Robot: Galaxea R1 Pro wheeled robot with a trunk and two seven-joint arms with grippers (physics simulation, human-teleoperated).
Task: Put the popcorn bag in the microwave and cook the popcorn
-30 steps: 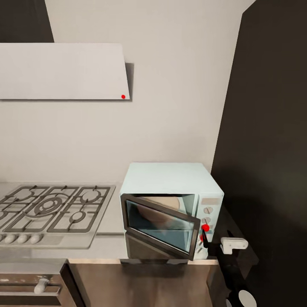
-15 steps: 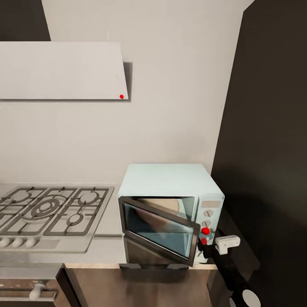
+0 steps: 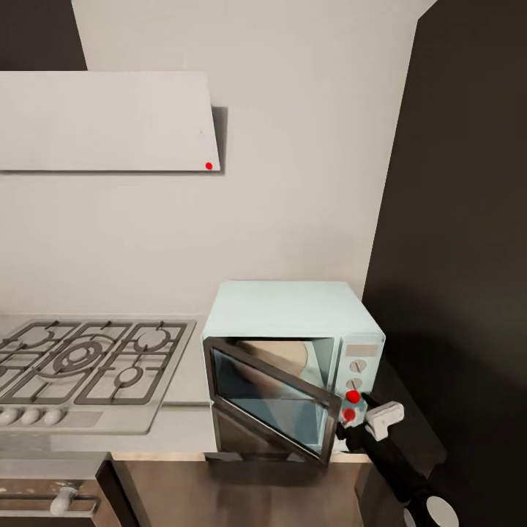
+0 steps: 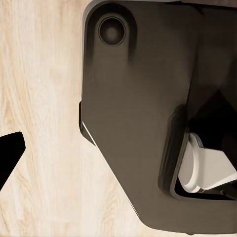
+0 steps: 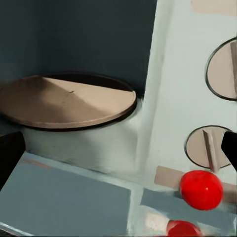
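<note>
At the far left of the head view, a gas hob (image 3: 84,362) with grey grates sits on the countertop (image 3: 187,424), its knobs along the front edge. Above it hangs a pale extractor hood (image 3: 106,121) carrying a small red dot at its lower right corner.

To the right of the hob stands the microwave (image 3: 293,366), pale mint-blue, upright on the countertop and close to the dark tall cabinet (image 3: 461,256) on its right. Its dark glass door (image 3: 274,399) is hinged at the left and stands partly open, swung outward. Inside, the tan turntable plate (image 5: 66,101) lies flat. The popcorn bag cannot be made out in the chamber from either view. The control panel carries two round knobs (image 5: 210,148) and red dots (image 5: 201,189) below them.

The right gripper (image 3: 351,432) is at the lower right corner of the door, just beside the panel's red dots; whether its fingers are spread or pressed together cannot be told.

The left wrist view shows the light wooden floor (image 4: 44,123) and a dark part of the robot's body (image 4: 138,113); the state of the left pincer cannot be told either.
</note>
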